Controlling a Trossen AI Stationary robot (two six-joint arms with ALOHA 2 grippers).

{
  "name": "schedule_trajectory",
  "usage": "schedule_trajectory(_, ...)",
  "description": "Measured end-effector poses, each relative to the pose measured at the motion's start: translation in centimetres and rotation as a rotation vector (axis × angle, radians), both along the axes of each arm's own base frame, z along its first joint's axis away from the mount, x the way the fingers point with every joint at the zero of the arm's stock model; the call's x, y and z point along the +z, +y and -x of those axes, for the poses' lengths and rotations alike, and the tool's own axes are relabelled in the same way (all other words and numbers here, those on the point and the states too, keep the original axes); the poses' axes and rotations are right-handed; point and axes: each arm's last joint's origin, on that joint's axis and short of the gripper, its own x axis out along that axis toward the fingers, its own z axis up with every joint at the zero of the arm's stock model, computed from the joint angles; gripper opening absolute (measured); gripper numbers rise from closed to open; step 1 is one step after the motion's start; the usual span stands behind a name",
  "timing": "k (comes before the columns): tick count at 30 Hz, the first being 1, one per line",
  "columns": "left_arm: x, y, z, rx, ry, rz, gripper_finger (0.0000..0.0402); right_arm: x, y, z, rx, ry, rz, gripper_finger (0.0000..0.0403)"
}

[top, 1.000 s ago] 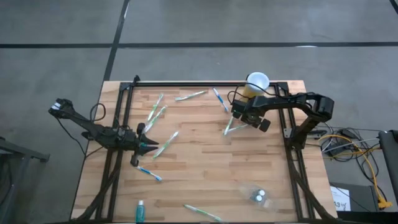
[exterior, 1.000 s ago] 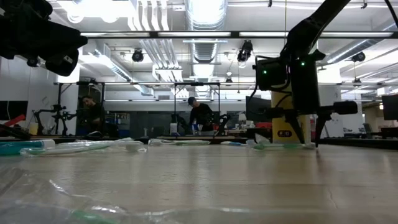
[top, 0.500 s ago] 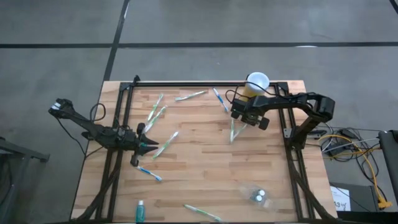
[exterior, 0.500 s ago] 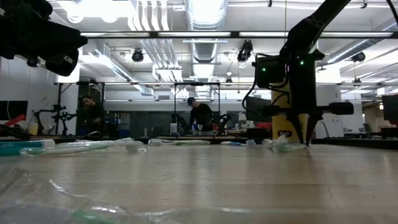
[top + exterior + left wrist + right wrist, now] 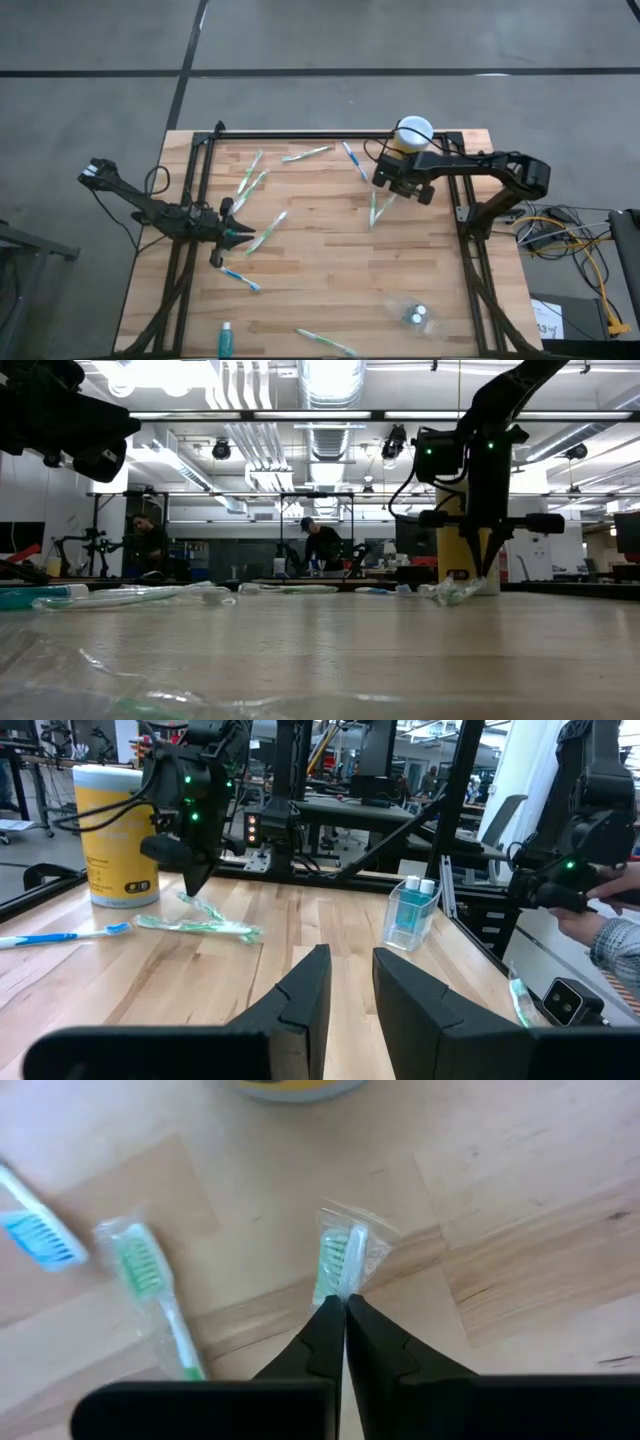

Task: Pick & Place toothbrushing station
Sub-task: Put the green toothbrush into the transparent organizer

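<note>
We see the right gripper (image 5: 345, 1315) at the far right of the table (image 5: 330, 260), just near of the tall yellow cylinder (image 5: 408, 138), its fingers pressed together on the end of a wrapped white-green toothbrush (image 5: 338, 1260). That toothbrush slants down from the gripper, its lower end on the wood. A second wrapped green toothbrush (image 5: 158, 1295) and a blue toothbrush (image 5: 32, 1230) lie just beside it. The left gripper (image 5: 350, 990) hovers at the left edge, fingers slightly apart, holding nothing. The clear plastic cup (image 5: 413, 315) sits near right; a teal tube (image 5: 227, 340) lies near left.
</note>
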Motion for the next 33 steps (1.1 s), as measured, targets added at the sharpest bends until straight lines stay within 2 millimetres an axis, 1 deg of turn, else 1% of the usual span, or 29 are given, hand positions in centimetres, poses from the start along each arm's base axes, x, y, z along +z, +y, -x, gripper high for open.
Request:
schedule_trajectory(5, 0.0, 0.0, 0.0, 0.0, 0.0, 0.0, 0.0083, 1.1, 0.2, 0.3, 0.024, -0.033, 0.035, 0.0008)
schedule_trajectory(10, 0.0, 0.0, 0.0, 0.0, 0.001, 0.0, 0.0083, 2.8, 0.6, 0.8, 0.058, -0.087, 0.086, 0.0008)
schedule_trajectory(15, 0.0, 0.0, 0.0, 0.0, 0.0, 0.0, 0.0083, 4.9, 1.3, 1.6, 0.162, -0.132, 0.175, 0.0008)
schedule_trajectory(19, 0.0, 0.0, 0.0, 0.0, 0.001, 0.0, 0.0083, 6.9, 2.2, 2.4, 0.228, -0.176, 0.268, 0.0008)
schedule_trajectory(21, 0.0, 0.0, 0.0, 0.0, 0.001, 0.0, 0.0083, 7.7, 2.6, 2.9, 0.239, -0.192, 0.329, 0.0008)
schedule_trajectory(24, 0.0, 0.0, 0.0, 0.0, 0.0, 0.0, 0.0083, 8.9, 3.2, 3.5, 0.253, -0.232, 0.378, 0.0008)
schedule_trajectory(27, 0.0, 0.0, 0.0, 0.0, 0.0, 0.0, 0.0083, 9.8, 4.0, 3.9, 0.338, -0.268, 0.417, 0.0008)
schedule_trajectory(33, 0.0, 0.0, 0.0, 0.0, 0.001, 0.0, 0.0083, 11.6, 6.0, 4.0, 0.6, -0.346, 0.538, 0.0008)
